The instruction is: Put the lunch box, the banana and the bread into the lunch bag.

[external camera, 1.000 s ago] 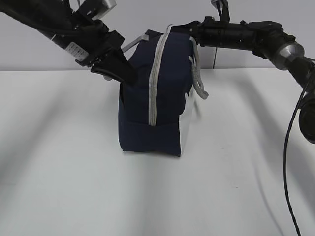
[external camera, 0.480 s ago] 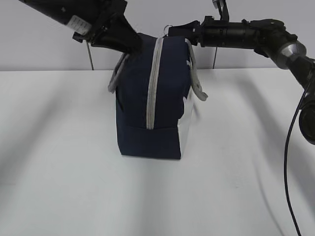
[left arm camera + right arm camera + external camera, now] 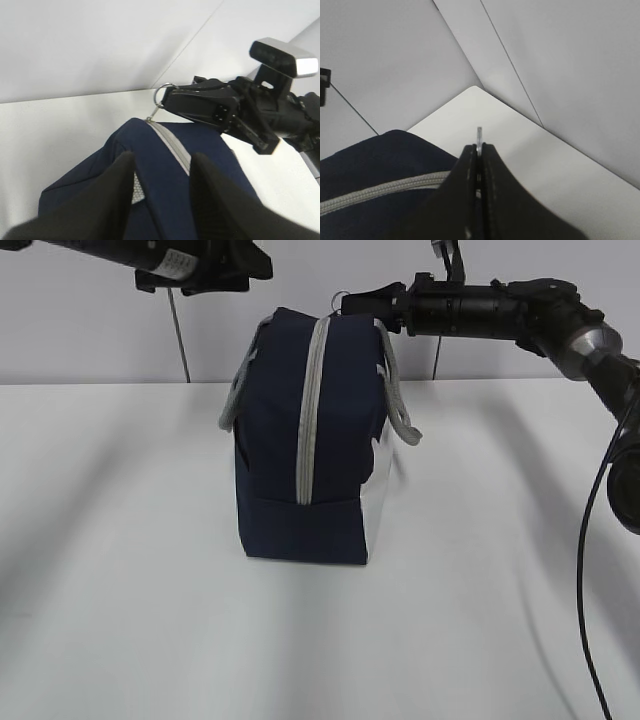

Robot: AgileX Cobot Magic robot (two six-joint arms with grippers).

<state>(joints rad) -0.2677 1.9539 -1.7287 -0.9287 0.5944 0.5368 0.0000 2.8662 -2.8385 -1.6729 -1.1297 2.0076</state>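
Observation:
The navy lunch bag [image 3: 340, 440] stands upright on the white table with its grey zipper [image 3: 312, 410] running closed over the top and down the near end. My right gripper [image 3: 352, 302] is at the bag's top far corner, shut on the ring zip pull [image 3: 479, 134], which also shows in the left wrist view [image 3: 162, 94]. My left gripper [image 3: 250, 262] hangs above and left of the bag, open and empty, with the bag's top [image 3: 160, 190] showing between its fingers. The lunch box, the banana and the bread are out of view.
The grey handles hang loose on both sides of the bag [image 3: 232, 405] [image 3: 400, 410]. A black cable [image 3: 585, 570] hangs down at the right edge. A white wall stands close behind the table.
My left gripper has let go of the bag's left side and risen up and away. The left handle has dropped and the bag has settled upright. The right gripper has stayed on the ring.

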